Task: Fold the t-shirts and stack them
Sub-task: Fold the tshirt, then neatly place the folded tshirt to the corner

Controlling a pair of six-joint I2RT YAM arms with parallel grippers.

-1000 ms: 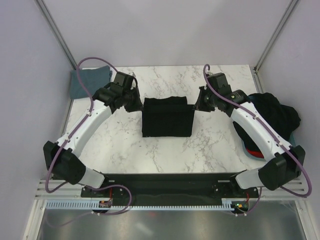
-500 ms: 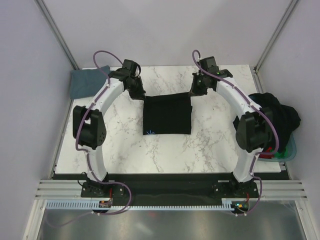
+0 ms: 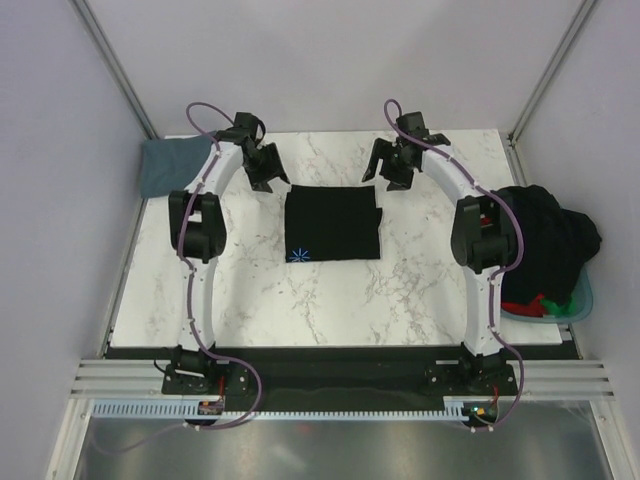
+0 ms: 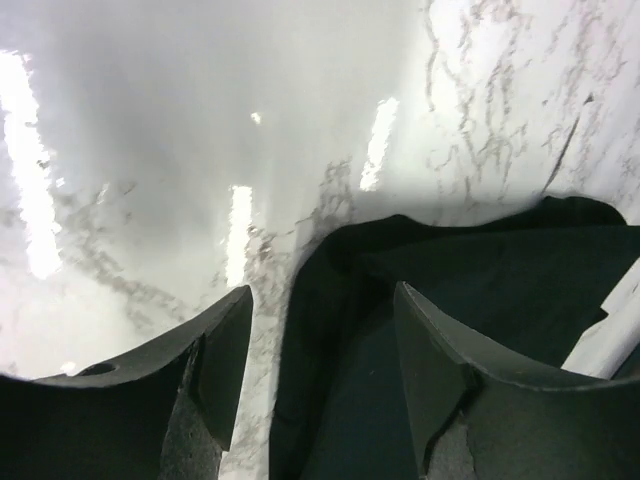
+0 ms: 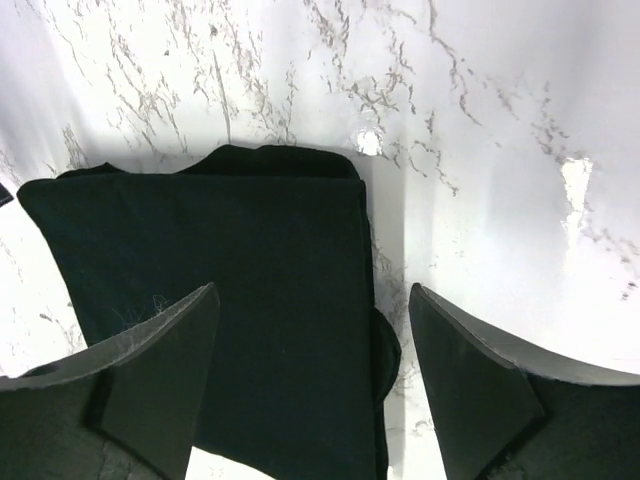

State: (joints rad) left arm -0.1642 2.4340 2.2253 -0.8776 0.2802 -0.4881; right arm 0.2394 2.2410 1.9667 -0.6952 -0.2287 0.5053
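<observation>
Arms reach to the upper centre of the frame; left end effector (image 3: 264, 176) and right end effector (image 3: 386, 176) hang released beside the far corners of the folded black fabric t-shirt (image 3: 332, 222), which lies at the middle of the white marbled desk (image 3: 420, 285). A second ago both were clenched on it.

A white bench (image 3: 300, 300) veined with grey marble is filling the middle of the cell. Plain pale lilac walls are closing it in at the back (image 3: 330, 60), the left (image 3: 50, 200) and the right (image 3: 610, 120), with two slanting metal posts (image 3: 115, 70) running up the far corners. A black strip (image 3: 330, 360) is edging the near side, and a white slotted duct (image 3: 330, 408) is lying before a grey metal sheet (image 3: 330, 450). Overhead light is glaring off the bench top in bright streaks (image 4: 240, 230).
</observation>
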